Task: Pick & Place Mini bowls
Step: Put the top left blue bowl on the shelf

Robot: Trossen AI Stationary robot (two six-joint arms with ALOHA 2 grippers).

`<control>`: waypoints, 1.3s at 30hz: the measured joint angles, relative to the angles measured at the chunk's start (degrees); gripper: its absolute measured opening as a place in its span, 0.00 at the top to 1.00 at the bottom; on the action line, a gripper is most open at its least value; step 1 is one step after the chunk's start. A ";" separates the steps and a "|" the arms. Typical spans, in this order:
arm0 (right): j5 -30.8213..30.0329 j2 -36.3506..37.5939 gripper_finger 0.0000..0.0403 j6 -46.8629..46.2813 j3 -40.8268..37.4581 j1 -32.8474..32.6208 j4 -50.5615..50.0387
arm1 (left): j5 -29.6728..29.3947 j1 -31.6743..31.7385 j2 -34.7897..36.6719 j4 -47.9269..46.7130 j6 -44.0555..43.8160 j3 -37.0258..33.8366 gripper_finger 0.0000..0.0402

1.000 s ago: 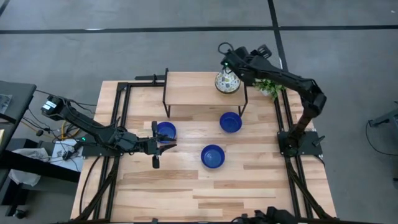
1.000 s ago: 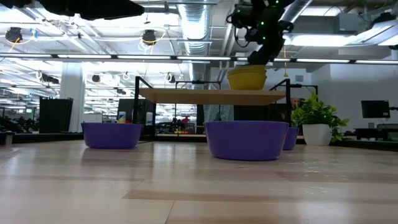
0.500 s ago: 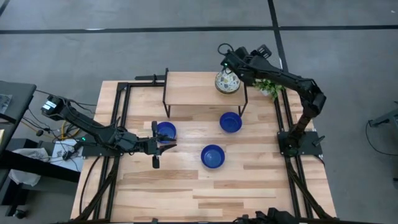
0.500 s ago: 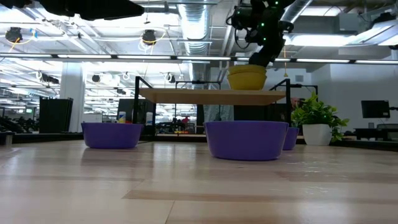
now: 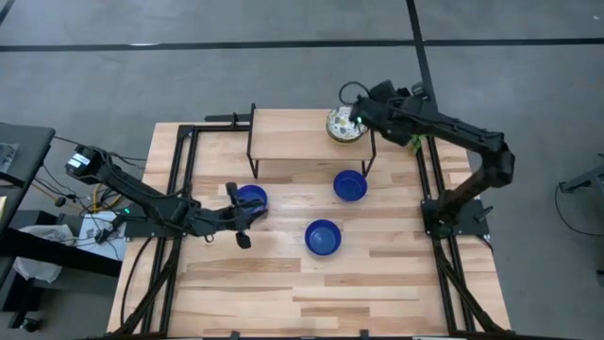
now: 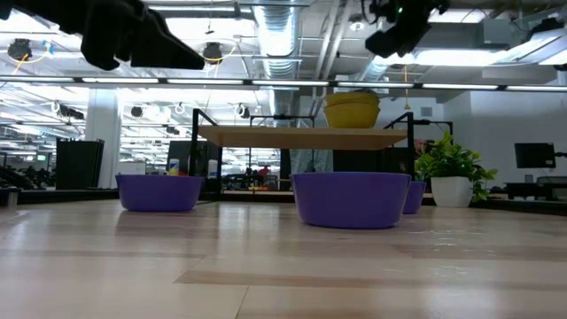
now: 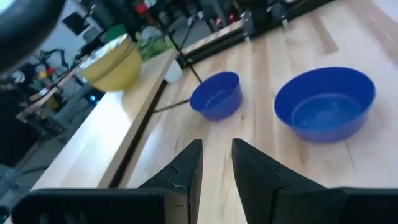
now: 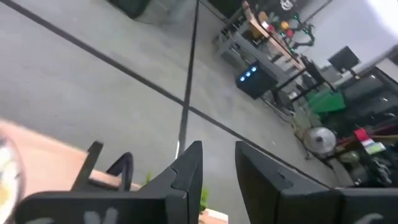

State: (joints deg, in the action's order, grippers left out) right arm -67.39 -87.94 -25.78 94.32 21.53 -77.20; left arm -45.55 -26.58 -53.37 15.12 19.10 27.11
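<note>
Three blue mini bowls rest on the table: one at the left (image 5: 252, 198), one in the middle (image 5: 323, 237) and one farther back (image 5: 350, 185). A stack of cream floral mini bowls (image 5: 343, 126) sits on the right end of a wooden shelf (image 5: 302, 137); from the side their walls look yellow (image 6: 352, 110). My left gripper (image 5: 246, 225) hovers just near of the left blue bowl, its fingers slightly apart with nothing between them (image 7: 216, 163). My right gripper (image 5: 356, 115) hangs above and to the right of the stack, also narrowly open and empty (image 8: 217, 165).
A small green plant in a white pot (image 6: 452, 173) stands at the far right corner, beside the shelf. Black frame rails (image 5: 184, 179) run along the table's left and right sides. The near half of the wooden table (image 5: 321, 293) is bare wood.
My right gripper has risen off the stack of floral bowls and swung toward the table's right edge, rolling as it went; the stack stays on the shelf. My left gripper has tipped downward beside the left blue bowl while sinking a little.
</note>
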 joint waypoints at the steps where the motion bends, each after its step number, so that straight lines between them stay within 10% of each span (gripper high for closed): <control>1: -0.16 0.48 0.79 -1.22 -0.26 -1.70 -1.25 | -0.40 -0.05 -0.02 -0.53 -1.00 0.00 0.79; 18: 14.21 17.06 0.79 1.26 -33.24 -46.97 26.45 | 13.08 6.21 0.07 -42.22 -42.19 8.11 0.79; 28: 11.95 14.14 0.79 2.30 -40.48 -62.91 44.03 | 36.23 26.91 -3.11 -45.16 -37.46 8.09 0.76; 39: 11.97 10.79 0.79 13.18 -40.46 -62.68 53.22 | 46.90 26.22 -8.04 -45.24 -28.34 8.09 0.63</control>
State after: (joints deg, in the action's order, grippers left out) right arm -55.42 -77.14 -12.60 53.87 -41.15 -23.98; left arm 1.34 -0.36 -61.41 -30.12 -9.23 35.20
